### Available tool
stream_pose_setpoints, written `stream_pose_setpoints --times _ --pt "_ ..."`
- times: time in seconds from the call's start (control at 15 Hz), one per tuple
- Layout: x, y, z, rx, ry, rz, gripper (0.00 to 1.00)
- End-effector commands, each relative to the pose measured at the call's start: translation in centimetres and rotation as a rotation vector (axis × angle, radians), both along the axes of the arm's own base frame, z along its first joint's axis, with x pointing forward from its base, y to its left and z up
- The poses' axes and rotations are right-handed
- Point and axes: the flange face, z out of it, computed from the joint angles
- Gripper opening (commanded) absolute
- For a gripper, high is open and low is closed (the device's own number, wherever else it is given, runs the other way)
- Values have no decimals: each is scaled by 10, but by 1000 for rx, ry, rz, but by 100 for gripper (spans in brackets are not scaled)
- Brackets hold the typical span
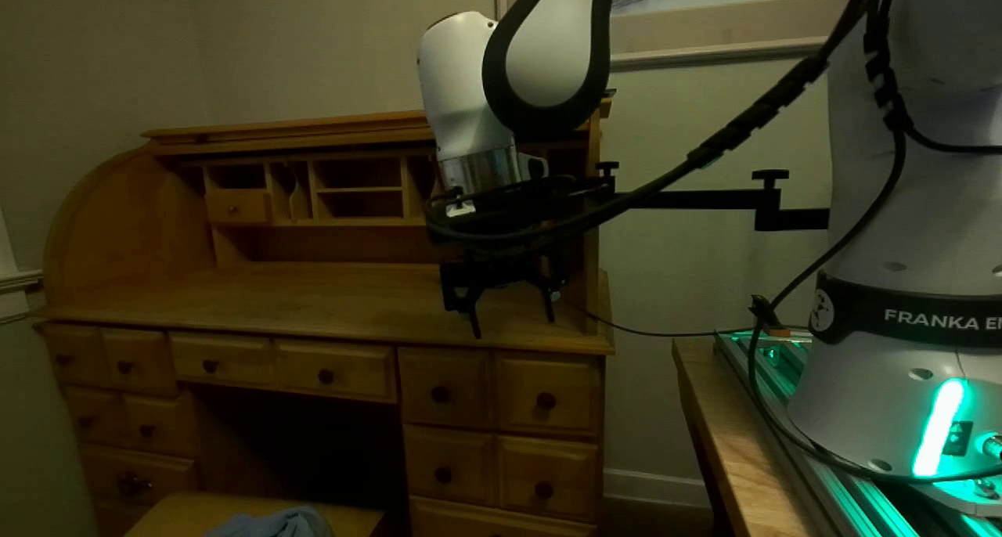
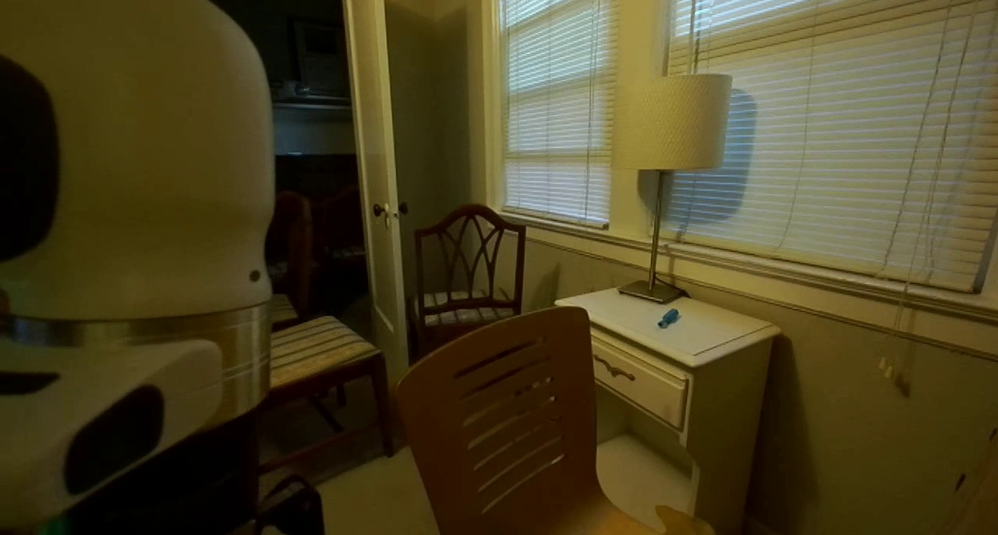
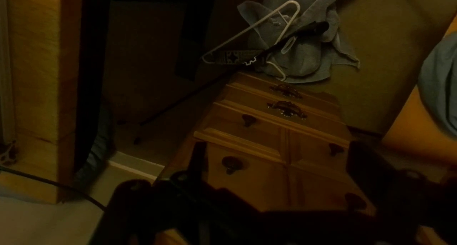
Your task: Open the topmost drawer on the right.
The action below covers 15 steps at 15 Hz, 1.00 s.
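Honey-coloured wood makes the desk (image 1: 235, 282) that I watch in an exterior view, and the topmost drawer on the right (image 1: 502, 391) is the upper one of its column, directly under the desk top (image 1: 337, 302). It is closed, so its inside is hidden from me. On its front there are two dark knobs (image 1: 546, 401). Under it I find a second drawer (image 1: 502, 473), which is closed as well.

My gripper (image 1: 513, 327) hangs with its fingers (image 3: 198, 163) wide apart from each other; in an exterior view they point downward and their tips appear higher than the front of the topmost drawer, against the desk top. Through the wrist view I look down on this same column, but the picture is quite dark.

In the upper part of the desk are the pigeonholes (image 1: 358, 189), and one of them contains a small drawer (image 1: 237, 207), also closed. The others are too dim for me to tell their contents. In an exterior view, a white nightstand (image 2: 702, 332) has its front drawer (image 2: 641, 387) closed, with an open compartment (image 2: 647, 469) below; on its top stands a lamp (image 2: 674, 122), and near the lamp lies a small blue object (image 2: 668, 318) that I cannot name.
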Motion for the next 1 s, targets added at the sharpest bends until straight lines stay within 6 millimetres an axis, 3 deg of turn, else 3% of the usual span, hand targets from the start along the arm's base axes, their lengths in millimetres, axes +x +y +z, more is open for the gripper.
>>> stream_pose_setpoints --times 0.0,0.93 --pt "11 -4 -15 -13 -77 -34 100" --pt "15 -42 -74 14 -214 -102 100"
